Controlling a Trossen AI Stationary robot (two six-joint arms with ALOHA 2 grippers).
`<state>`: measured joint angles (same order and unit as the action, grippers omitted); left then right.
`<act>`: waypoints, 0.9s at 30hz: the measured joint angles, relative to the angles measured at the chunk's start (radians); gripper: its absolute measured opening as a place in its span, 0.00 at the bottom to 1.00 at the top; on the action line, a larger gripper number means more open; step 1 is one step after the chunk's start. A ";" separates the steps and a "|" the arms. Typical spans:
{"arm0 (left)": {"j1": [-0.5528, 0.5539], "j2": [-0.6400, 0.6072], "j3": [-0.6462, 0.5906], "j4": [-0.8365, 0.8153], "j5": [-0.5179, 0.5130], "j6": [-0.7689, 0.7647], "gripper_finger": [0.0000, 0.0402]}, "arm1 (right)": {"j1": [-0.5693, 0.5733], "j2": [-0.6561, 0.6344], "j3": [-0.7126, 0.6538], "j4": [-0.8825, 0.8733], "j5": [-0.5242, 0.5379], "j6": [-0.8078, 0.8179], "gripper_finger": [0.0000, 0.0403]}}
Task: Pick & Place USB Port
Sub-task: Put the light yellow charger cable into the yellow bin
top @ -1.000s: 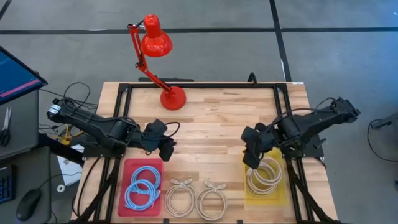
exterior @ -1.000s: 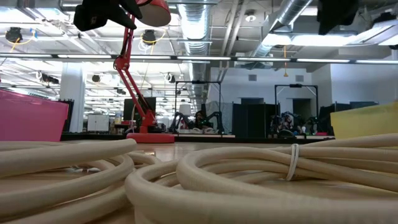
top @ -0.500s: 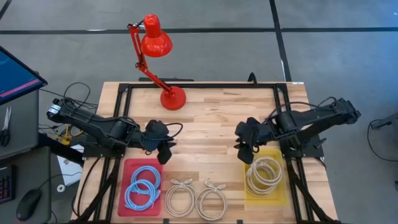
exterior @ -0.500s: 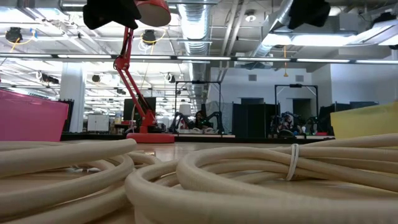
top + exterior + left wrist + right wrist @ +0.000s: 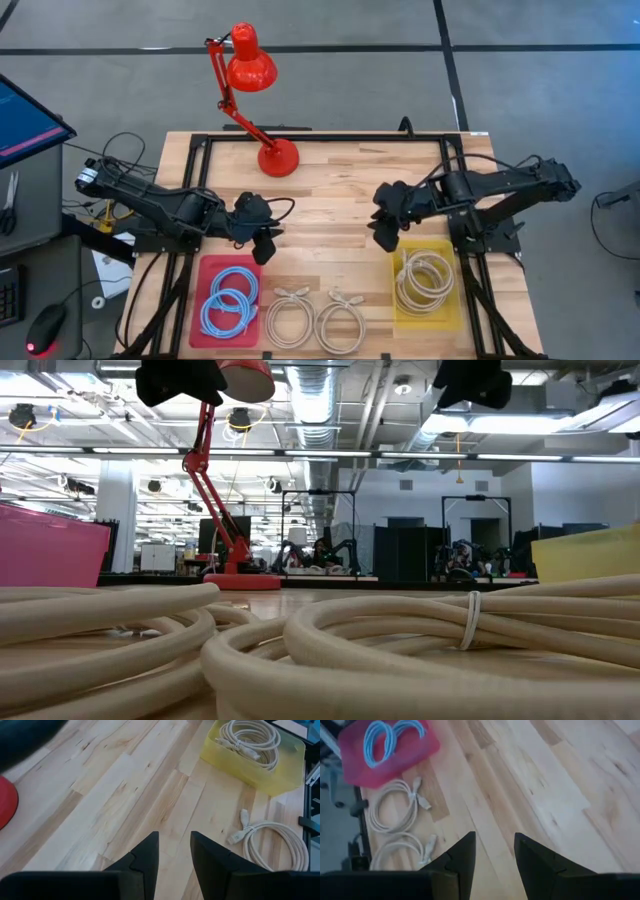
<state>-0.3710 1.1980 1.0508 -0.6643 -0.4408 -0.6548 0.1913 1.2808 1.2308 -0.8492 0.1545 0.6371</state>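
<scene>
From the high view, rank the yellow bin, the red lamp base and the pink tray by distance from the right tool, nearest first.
Measured from the right tool, which hangs over bare wood:
1. Yellow bin, just toward the front edge on the right side, holding a cream cable coil.
2. Red lamp base, toward the back, left of centre.
3. Pink tray, front left, holding blue cable, under the left tool.

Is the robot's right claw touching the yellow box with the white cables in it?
Apart. In the high view the right gripper hangs over bare wood beside the yellow bin, and its own wrist view shows empty open fingers with only table between them.
</scene>
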 joint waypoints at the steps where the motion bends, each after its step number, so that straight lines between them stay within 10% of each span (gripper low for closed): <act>1: 0.000 0.000 0.000 0.000 0.000 0.000 0.28 | 0.001 0.000 0.000 -0.001 -0.002 0.031 0.31; 27: 0.000 0.000 0.000 0.011 0.000 0.022 0.28 | 0.241 0.000 0.000 0.192 -0.016 0.477 0.33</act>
<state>-0.3710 1.1980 1.0506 -0.6530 -0.4408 -0.6325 0.4323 1.2808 1.2308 -0.6576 0.1387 1.1144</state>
